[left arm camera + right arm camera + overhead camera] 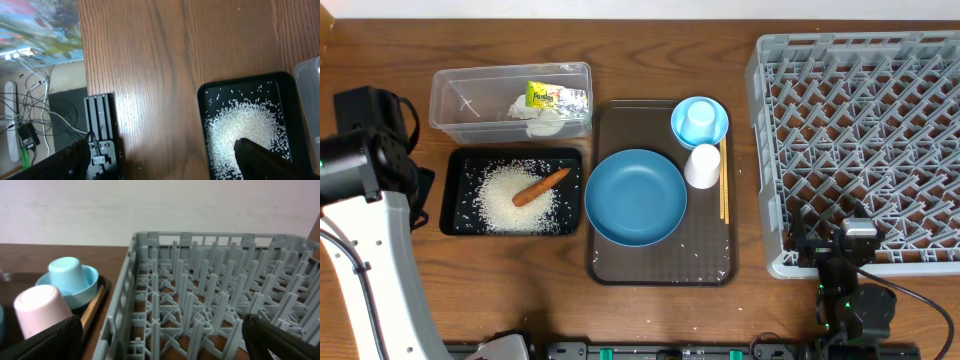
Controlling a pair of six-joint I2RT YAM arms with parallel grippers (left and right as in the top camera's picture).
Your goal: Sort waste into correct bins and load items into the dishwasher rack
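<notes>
White rice and an orange carrot lie in the black tray. The clear tub holds a yellow-green wrapper and a white tissue. A large blue bowl, a light-blue cup, a white cup and chopsticks rest on the brown tray. My left gripper is open above the table at the black tray's left edge, both fingers left of the rice. My right gripper is open over the grey rack's front corner.
The rack fills the table's right side, with no items in it. In the right wrist view the light-blue cup and the white cup stand left of the rack. The table's left edge and cables lie beside my left gripper.
</notes>
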